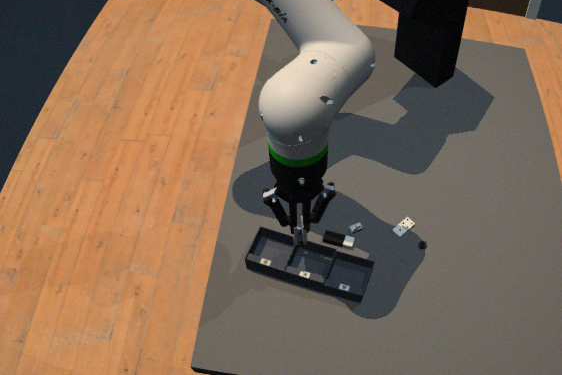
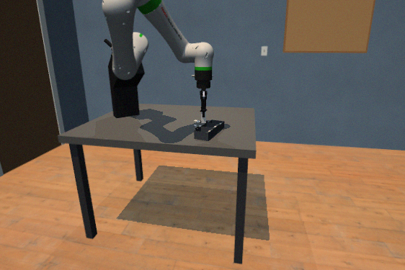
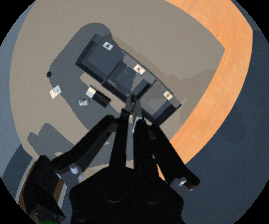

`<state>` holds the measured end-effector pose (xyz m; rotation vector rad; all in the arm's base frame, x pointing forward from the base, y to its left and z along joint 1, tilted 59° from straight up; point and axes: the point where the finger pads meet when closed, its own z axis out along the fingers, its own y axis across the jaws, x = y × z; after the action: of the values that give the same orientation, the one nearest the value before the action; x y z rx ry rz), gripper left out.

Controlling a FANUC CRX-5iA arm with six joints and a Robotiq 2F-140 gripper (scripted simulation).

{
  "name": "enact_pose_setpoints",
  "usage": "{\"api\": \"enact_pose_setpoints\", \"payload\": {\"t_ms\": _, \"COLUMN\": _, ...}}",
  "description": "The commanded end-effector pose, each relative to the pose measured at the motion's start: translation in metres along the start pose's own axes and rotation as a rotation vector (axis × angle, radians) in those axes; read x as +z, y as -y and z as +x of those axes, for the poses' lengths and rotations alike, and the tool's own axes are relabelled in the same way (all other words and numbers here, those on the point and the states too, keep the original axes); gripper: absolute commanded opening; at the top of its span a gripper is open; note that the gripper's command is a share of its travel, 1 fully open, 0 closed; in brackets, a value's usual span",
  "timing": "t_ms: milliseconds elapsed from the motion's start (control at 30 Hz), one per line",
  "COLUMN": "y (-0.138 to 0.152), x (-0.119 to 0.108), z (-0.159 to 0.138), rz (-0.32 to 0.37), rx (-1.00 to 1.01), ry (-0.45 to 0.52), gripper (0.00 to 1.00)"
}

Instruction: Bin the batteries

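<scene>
A black tray [image 1: 310, 263] with three bins side by side lies on the grey mat; each bin has a small label, too small to read. My gripper [image 1: 299, 235] hangs just above the tray's back edge, near the wall between the left and middle bins. It is shut on a small grey battery [image 1: 299, 232], seen as a thin light sliver between the fingertips. In the wrist view the gripper [image 3: 130, 106] is over the tray [image 3: 128, 76]. In the exterior view the gripper [image 2: 202, 111] stands a little above the tray [image 2: 209, 129].
Behind the tray lie a black piece with a white end [image 1: 339, 239], a small grey piece [image 1: 355, 227], a white plate with dots [image 1: 404, 226] and a tiny black round thing [image 1: 422, 244]. The robot's black base [image 1: 432, 23] stands at the far edge.
</scene>
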<state>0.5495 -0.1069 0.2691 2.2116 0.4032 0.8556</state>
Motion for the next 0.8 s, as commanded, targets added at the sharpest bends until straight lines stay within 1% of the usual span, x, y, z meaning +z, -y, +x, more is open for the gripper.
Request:
{"api": "enact_pose_setpoints", "payload": {"t_ms": 0, "y": -0.021, "x": 0.000, "z": -0.002, "rz": -0.001, "rx": 0.157, "ry": -0.003, "gripper": 0.03}}
{"api": "enact_pose_setpoints", "payload": {"t_ms": 200, "y": -0.055, "x": 0.000, "z": -0.005, "rz": 0.000, "rx": 0.413, "ry": -0.002, "gripper": 0.03}}
{"api": "enact_pose_setpoints", "payload": {"t_ms": 233, "y": -0.055, "x": 0.000, "z": -0.005, "rz": 0.000, "rx": 0.456, "ry": -0.002, "gripper": 0.03}}
{"api": "enact_pose_setpoints", "payload": {"t_ms": 300, "y": -0.055, "x": 0.000, "z": -0.005, "rz": 0.000, "rx": 0.456, "ry": -0.002, "gripper": 0.03}}
{"api": "enact_pose_setpoints", "payload": {"t_ms": 333, "y": -0.055, "x": 0.000, "z": -0.005, "rz": 0.000, "rx": 0.570, "ry": -0.003, "gripper": 0.03}}
{"api": "enact_pose_setpoints", "payload": {"t_ms": 433, "y": -0.055, "x": 0.000, "z": -0.005, "rz": 0.002, "rx": 0.647, "ry": -0.001, "gripper": 0.03}}
{"api": "enact_pose_setpoints", "payload": {"t_ms": 767, "y": -0.055, "x": 0.000, "z": -0.005, "rz": 0.013, "rx": 1.008, "ry": 0.006, "gripper": 0.03}}
